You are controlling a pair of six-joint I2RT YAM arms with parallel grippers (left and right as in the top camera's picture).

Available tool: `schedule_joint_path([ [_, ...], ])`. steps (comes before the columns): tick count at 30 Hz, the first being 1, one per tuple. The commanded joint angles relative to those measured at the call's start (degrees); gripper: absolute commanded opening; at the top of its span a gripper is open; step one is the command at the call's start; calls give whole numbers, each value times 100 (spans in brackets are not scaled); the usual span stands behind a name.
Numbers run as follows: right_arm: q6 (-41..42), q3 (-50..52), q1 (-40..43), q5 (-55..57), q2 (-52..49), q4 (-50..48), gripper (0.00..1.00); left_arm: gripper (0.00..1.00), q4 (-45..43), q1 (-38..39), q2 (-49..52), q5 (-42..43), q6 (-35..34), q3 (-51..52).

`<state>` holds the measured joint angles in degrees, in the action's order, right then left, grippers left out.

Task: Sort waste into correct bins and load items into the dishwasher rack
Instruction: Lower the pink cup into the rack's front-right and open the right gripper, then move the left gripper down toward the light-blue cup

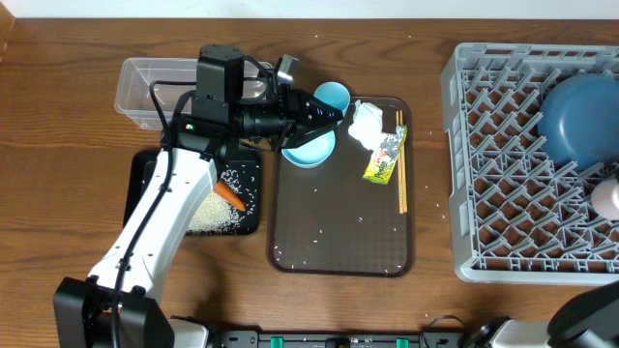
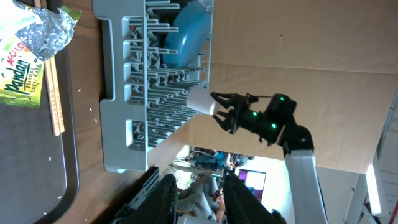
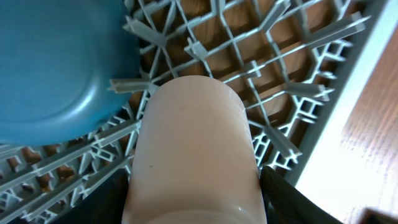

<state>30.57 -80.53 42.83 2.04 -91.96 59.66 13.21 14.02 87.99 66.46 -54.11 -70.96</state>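
Far left on the worktop (image 1: 58,174): clear plastic tub (image 1: 135,92), set toward the back. Just in front of it: shallow black tray (image 1: 143,193), carrying a spread of white rice (image 1: 208,215), with the orange carrot (image 1: 229,196) lying among the grains on its right side.

Crossing above that tray from the near-left corner: left arm (image 1: 160,227), wrist pointing rightward. Left tool (image 1: 334,113) over the back-left corner of the brown serving tray (image 1: 338,213), tips between the light-blue cup (image 1: 334,94) and the pale bowl (image 1: 311,153). Hard to read: dark fingers (image 2: 163,200) stand apart at the bottom of the left wrist view, yet cannot tell whether spread free or pinching something. Cup upright at the tray's back edge, bowl just in front of it.

Further right on the same tray: crumpled white paper (image 1: 366,124), then the yellow-green snack wrapper (image 1: 384,157) just in front of it. Then the pair of wooden chopsticks (image 1: 402,174), lying lengthwise along the tray's right rim beside the wrapper. Loose rice grains dotted over the tray floor.

Further right, apart from the tray: grey dishwasher rack (image 1: 503,193). Inside, toward its back: blue plate (image 1: 580,118), seated among the pegs. At the rack's right side: right tool (image 2: 217,107) pinching the pinkish-white cup (image 3: 193,155) from both sides, over the lattice just beside the plate. Contact with the pegs impossible to judge.
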Motion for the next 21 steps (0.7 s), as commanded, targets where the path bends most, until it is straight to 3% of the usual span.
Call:
schedule_joint_path([
  [1, 2, 20, 39, -103, -258, -17, 54, 27, 4, -24, 11, 37, 96, -52],
  [5, 2, 7, 39, -107, -299, -11, 64, 27, 4, -24, 11, 37, 96, -52],
  [10, -68, -214, 39, -146, -251, 114, 97, 27, 4, -24, 11, 37, 96, -52],
  [11, -66, -280, 37, -149, -240, 168, 99, 27, 4, -24, 11, 37, 96, -52],
  [17, -96, -820, -55, -391, -122, 612, 99, 27, 4, -24, 11, 37, 98, -52],
  [21, -501, -1091, -267, -1178, 76, 778, 99, 27, 4, -22, 11, -20, 251, -52],
])
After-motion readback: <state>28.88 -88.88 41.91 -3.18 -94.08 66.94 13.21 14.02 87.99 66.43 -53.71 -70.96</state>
